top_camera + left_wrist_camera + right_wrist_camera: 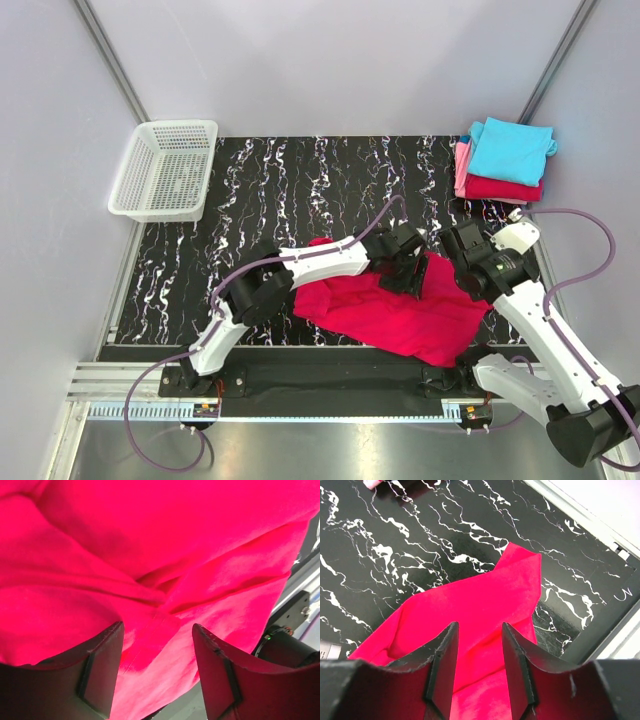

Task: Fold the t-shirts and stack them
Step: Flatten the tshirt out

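Observation:
A crimson-red t-shirt lies rumpled on the black marbled table, right of centre and near the front edge. My left gripper hangs over its upper right part, with a raised bit of cloth beside it. In the left wrist view the left gripper is open and the red cloth fills the view behind its fingers. My right gripper is just to the right. Seen from the right wrist, that gripper stands open over the shirt, nothing clamped. Folded t-shirts are stacked at the back right: turquoise over pink and red.
A white mesh basket sits at the table's back left corner. Grey walls enclose the table on three sides. The metal rail with both arm bases runs along the front edge. The table's right edge shows in the right wrist view.

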Controlling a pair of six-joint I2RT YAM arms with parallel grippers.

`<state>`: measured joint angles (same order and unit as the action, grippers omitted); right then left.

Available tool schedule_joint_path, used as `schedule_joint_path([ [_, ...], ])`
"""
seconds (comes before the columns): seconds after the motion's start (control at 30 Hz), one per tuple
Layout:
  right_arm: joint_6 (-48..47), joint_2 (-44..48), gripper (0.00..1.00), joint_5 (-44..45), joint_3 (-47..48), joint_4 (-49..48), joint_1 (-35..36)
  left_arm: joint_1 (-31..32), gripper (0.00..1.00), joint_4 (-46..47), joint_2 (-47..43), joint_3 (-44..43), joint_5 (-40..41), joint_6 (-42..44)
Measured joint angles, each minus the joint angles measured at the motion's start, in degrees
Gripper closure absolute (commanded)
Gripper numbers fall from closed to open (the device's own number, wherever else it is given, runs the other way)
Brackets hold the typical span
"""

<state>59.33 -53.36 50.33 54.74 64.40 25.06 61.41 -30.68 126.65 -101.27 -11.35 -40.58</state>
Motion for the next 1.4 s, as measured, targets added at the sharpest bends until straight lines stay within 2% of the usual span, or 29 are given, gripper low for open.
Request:
schedule_joint_path([
  [0.13,0.00,-0.17,0.53,-0.44,-0.42,0.00,0.00,0.15,0.50,-0.79,0.04,0.00,0.31,-0.17],
  [0.2,0.00,-0.17,0.53,-0.48,-0.52,0.00,0.00,0.15,0.52,-0.94,0.28,-0.02,0.31,-0.31],
  [0.47,-0.09,-0.17,0.53,-1.05,-0.98,-0.04,0.00,0.15,0.51,-1.40,2.86,-1.97,0.28,-0.44],
  [0.57,-0.22,-0.17,0.53,-1.62,-1.20,-0.04,0.00,0.15,0.60,-1.81,2.95,-2.67,0.26,-0.55],
  [0.6,-0.22,-0.17,0.53,-1.77,-1.20,-0.04,0.00,0.15,0.68,-1.84,2.95,-2.95,0.26,-0.59],
  [0.77,-0.44,-0.17,0.53,-1.95,-1.55,-0.07,0.00,0.20,0.88,-1.84,2.95,-3.26,0.55,-0.81],
  [0.8,-0.48,-0.17,0.53,-1.97,-1.68,-0.09,0.00,0.22,0.96,-1.86,2.95,-3.26,0.72,-0.70],
  [0.83,-0.52,-0.17,0.53,-1.99,-1.77,-0.11,0.00,0.22,1.00,-1.84,2.95,-3.26,0.79,-0.85],
  [1.03,-0.92,-0.31,0.52,-2.03,-1.95,-0.28,0.00,0.22,1.00,-1.88,2.93,-3.23,1.75,-0.59],
  [1.2,-1.38,-0.31,0.52,-2.25,-2.12,-0.83,0.00,0.07,1.00,-3.91,0.31,-1.75,5.90,0.24],
  [1.4,-2.51,-1.05,0.52,-4.20,-2.93,-2.95,-0.09,-4.07,1.00,-6.51,-13.53,4.22,9.16,0.17],
])
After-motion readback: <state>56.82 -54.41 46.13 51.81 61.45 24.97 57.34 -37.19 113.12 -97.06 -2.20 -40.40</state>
